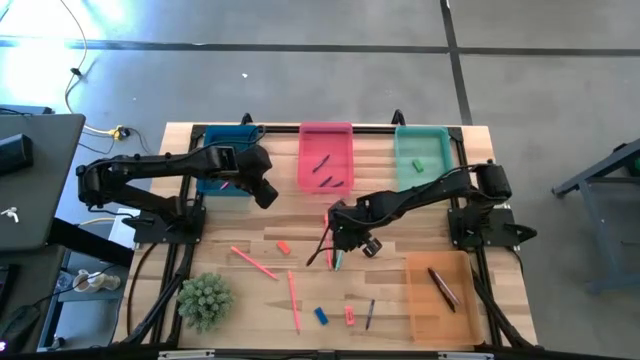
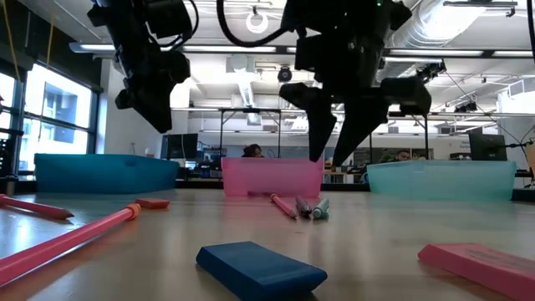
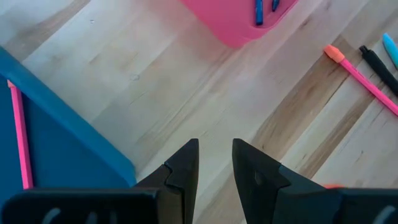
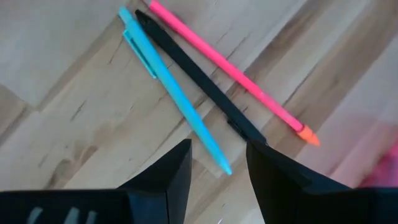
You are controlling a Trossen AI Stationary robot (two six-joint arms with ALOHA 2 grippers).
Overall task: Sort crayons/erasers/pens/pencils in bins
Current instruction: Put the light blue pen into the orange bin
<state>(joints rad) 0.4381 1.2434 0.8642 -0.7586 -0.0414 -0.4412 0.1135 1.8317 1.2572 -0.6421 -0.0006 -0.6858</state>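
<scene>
My right gripper hangs open above three sticks lying side by side on the table: a teal pen, a black pen and a pink pencil. In the low view its fingers end clear above them. My left gripper is open and empty, in the air beside the dark blue bin, which holds a pink stick. At the far edge stand the pink bin, with dark crayons in it, and the teal bin, with a green eraser.
The orange bin, near right, holds dark pens. Loose on the table are a red eraser, a pink pencil, a pink stick, a blue eraser, a pink eraser and a dark crayon. A green plant stands near left.
</scene>
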